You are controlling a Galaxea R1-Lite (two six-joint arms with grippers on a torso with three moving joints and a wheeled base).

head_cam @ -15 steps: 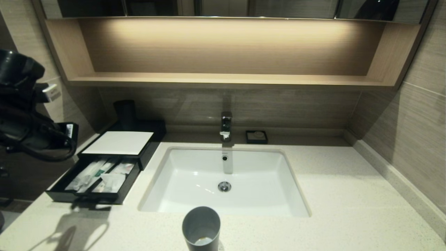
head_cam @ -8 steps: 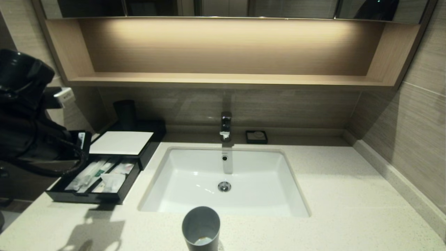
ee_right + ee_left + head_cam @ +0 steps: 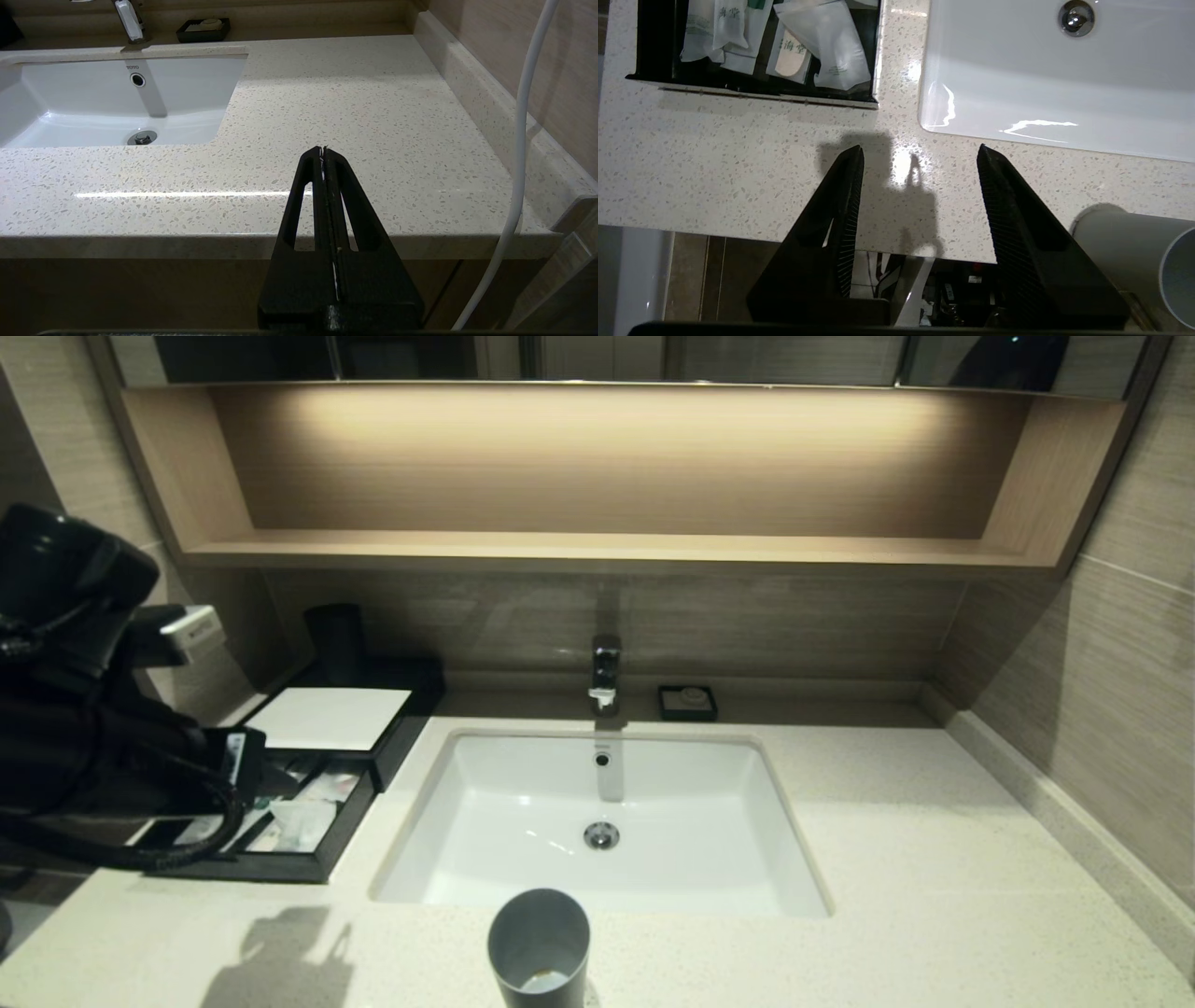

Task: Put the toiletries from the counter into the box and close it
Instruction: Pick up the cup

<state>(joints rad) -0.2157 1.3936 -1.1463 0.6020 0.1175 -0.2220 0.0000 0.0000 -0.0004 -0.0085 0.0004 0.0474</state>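
Observation:
The black box (image 3: 403,739) with a white top panel stands at the counter's (image 3: 934,859) left, its front drawer (image 3: 280,870) pulled out. Several clear-white wrapped toiletries (image 3: 831,42) lie in the drawer; the head view shows part of those toiletries (image 3: 303,821), the rest hidden by my left arm (image 3: 93,747). My left gripper (image 3: 920,151) hangs open and empty over bare counter (image 3: 714,163), just in front of the drawer's front wall (image 3: 752,91). My right gripper (image 3: 322,150) is shut and empty, low at the counter's (image 3: 373,116) front edge on the right.
A white sunken sink (image 3: 523,784) with a faucet (image 3: 605,672) fills the middle. A grey cup (image 3: 540,947) stands at the front edge, well to the right of my left gripper's fingers (image 3: 1008,200). A small black soap dish (image 3: 687,702) and a black tumbler (image 3: 334,630) stand at the back.
My left arm has come to the right, and now covers the left half of the open drawer. Its shadow on the counter has moved right.

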